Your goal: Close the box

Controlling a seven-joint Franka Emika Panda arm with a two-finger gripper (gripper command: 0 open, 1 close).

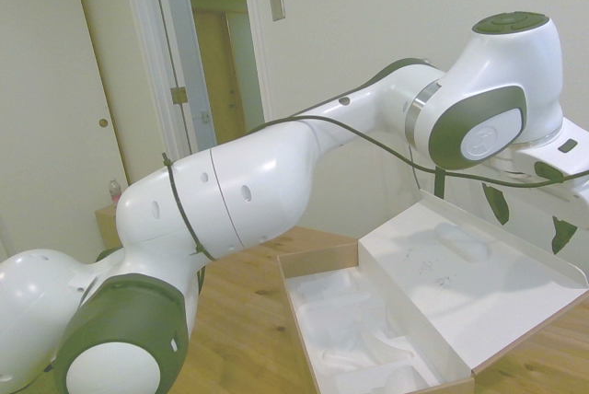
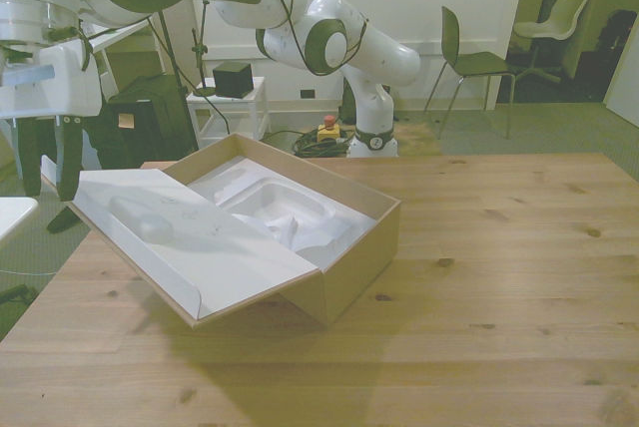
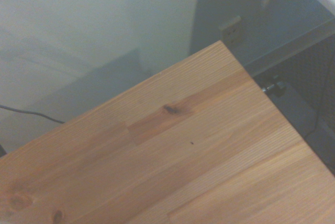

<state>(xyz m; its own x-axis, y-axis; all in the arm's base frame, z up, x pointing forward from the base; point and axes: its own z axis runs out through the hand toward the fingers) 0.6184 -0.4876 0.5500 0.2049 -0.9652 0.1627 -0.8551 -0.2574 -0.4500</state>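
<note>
The box (image 2: 349,257) lies open on the wooden table, its brown cardboard walls around a white moulded foam insert (image 2: 290,213). Its wide white-lined lid (image 2: 220,257) hangs out toward the front view's left, tilted with the outer edge raised, and bears an oval bump (image 2: 150,227). My gripper (image 2: 47,183) stands open at that outer edge, one dark finger on each side of the lid's far corner; I cannot tell if they touch it. In the side view the gripper (image 1: 531,224) sits just behind the lid (image 1: 479,293). The wrist view shows none of the box.
The table (image 2: 499,277) stretches wide toward the front view's right. The wrist view looks down on a table corner (image 3: 199,145) with floor beyond. Behind the table stand a white stool with a black cube (image 2: 232,78) and chairs (image 2: 469,58).
</note>
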